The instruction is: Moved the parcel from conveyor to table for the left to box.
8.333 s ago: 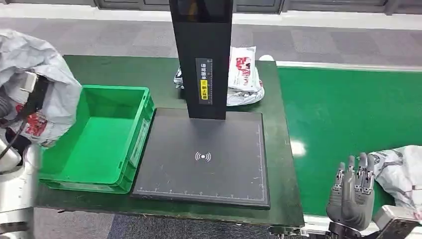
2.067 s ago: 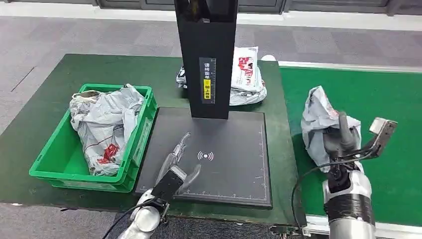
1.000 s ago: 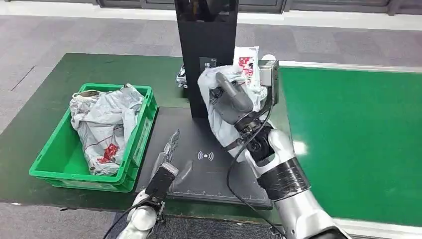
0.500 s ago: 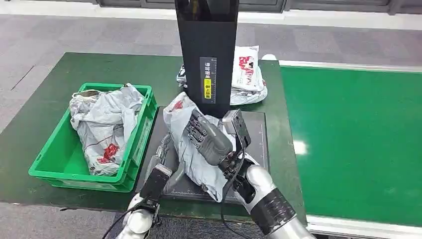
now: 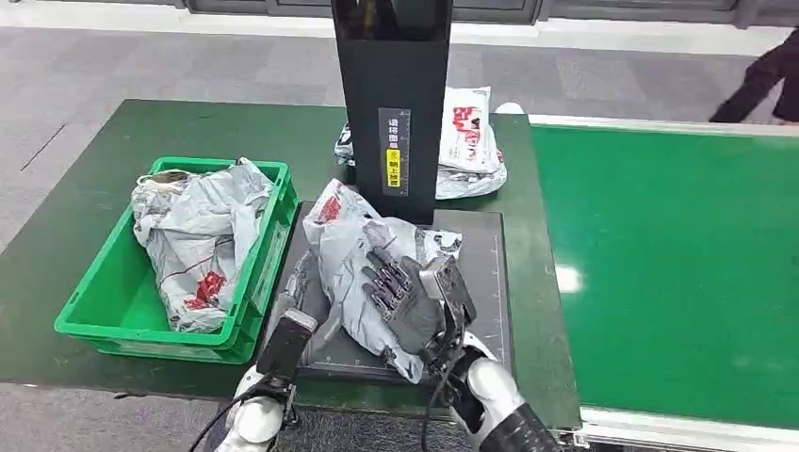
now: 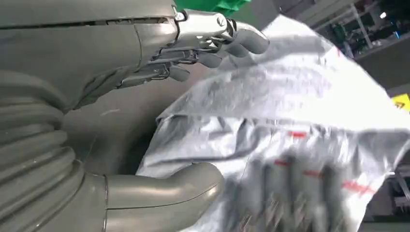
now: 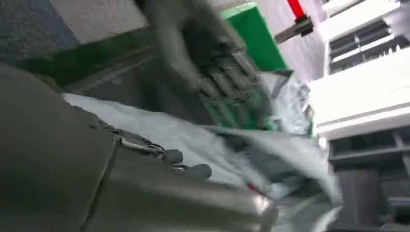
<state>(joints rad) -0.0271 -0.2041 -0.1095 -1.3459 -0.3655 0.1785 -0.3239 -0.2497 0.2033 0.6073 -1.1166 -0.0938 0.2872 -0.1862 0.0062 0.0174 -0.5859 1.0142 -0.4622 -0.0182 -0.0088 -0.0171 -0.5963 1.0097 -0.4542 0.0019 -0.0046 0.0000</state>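
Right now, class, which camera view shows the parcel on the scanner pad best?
The head view: the whole parcel lies on the pad under the right hand. The left wrist view shows a close grey stretch; the right wrist view is blurred.

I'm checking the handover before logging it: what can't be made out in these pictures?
- Head view: the left hand lies just left of the parcel, but its grip is unclear.
- Head view: the scanner pad's centre symbol is covered by the parcel.
- Right wrist view: motion blur smears the parcel.
- Head view: whether the right hand grips or merely rests.
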